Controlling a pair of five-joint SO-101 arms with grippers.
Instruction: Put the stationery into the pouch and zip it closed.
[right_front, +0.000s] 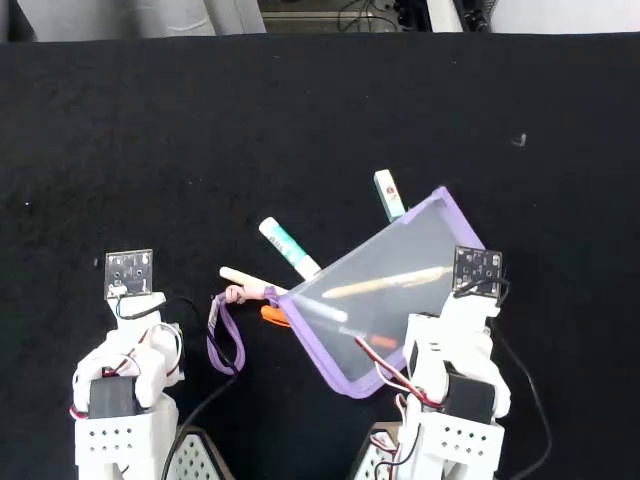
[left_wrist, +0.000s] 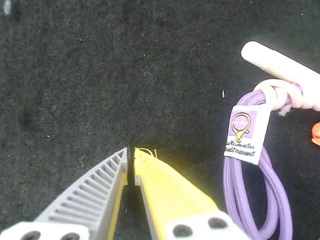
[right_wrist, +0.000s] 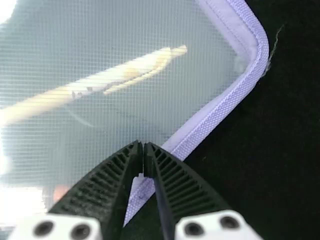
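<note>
The translucent pouch (right_front: 390, 290) with a purple zip edge lies tilted at centre right. A yellow pencil (right_front: 385, 283), a white pen (right_front: 320, 312) and an orange-tipped item (right_front: 375, 342) show through its mesh. Outside lie a white-teal marker (right_front: 288, 247), a white-green stick (right_front: 389, 193), a cream pen (right_front: 250, 282) and a small orange piece (right_front: 275, 315). My right gripper (right_wrist: 142, 146) is shut, just over the pouch's purple edge (right_wrist: 215, 120), with the pencil (right_wrist: 120, 75) beyond it. My left gripper (left_wrist: 131, 152) is shut over bare mat, beside the purple strap (left_wrist: 255, 190) and cream pen (left_wrist: 280, 65).
Black mat (right_front: 300, 120) covers the table, with open room at the back and far left. The pouch's purple strap (right_front: 225, 335) loops between the two arms. The left arm (right_front: 125, 340) stands at front left and the right arm (right_front: 460, 340) at the pouch's near corner.
</note>
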